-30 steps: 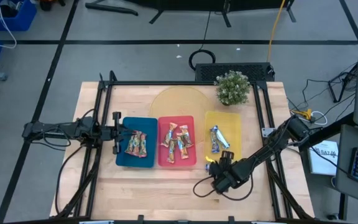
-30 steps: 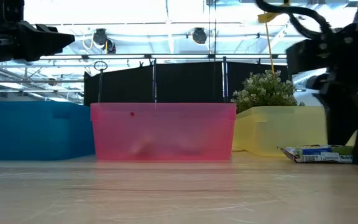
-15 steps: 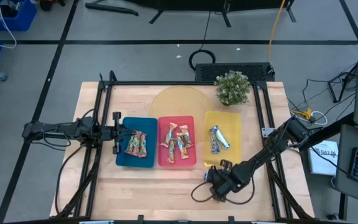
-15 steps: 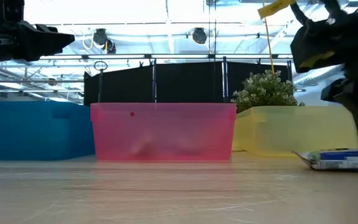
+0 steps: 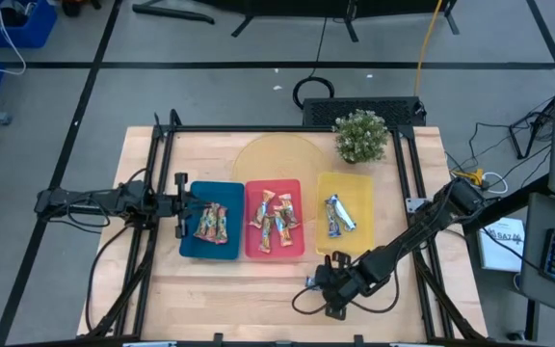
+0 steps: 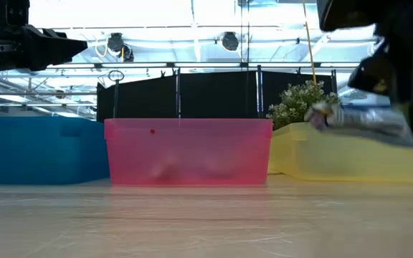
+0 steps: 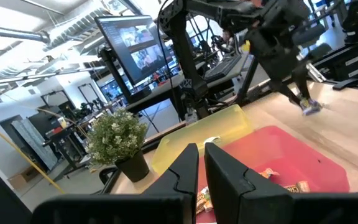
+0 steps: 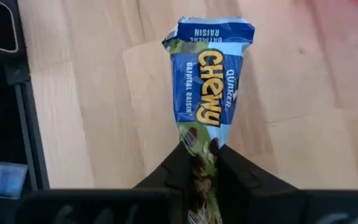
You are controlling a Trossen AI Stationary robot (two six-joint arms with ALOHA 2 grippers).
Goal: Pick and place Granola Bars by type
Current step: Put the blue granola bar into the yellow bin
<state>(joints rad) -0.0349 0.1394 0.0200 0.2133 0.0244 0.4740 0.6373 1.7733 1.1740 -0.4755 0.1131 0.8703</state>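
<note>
The right pincer [image 8: 199, 163] is closed on a blue bar [image 8: 207, 81], its length pointing straight out. The yellow tray [image 5: 357, 183] lies just beyond. The left pincer [image 7: 201, 155], almost closed and empty, waits over the blue tray [image 5: 200, 191].

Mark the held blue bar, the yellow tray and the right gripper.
blue bar [image 8: 207, 87]: right wrist view, middle of the wrapper's printed face.
yellow tray [image 5: 358, 185]: high view, bare floor near its far right corner.
right gripper [image 8: 199, 163]: right wrist view, between the fingertips pinching the bar's end.

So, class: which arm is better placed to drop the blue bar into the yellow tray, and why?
The right. Its gripper is already shut on the blue bar, lifted off the table just in front of the yellow tray. The left gripper hovers over the blue tray, two trays away.
</note>
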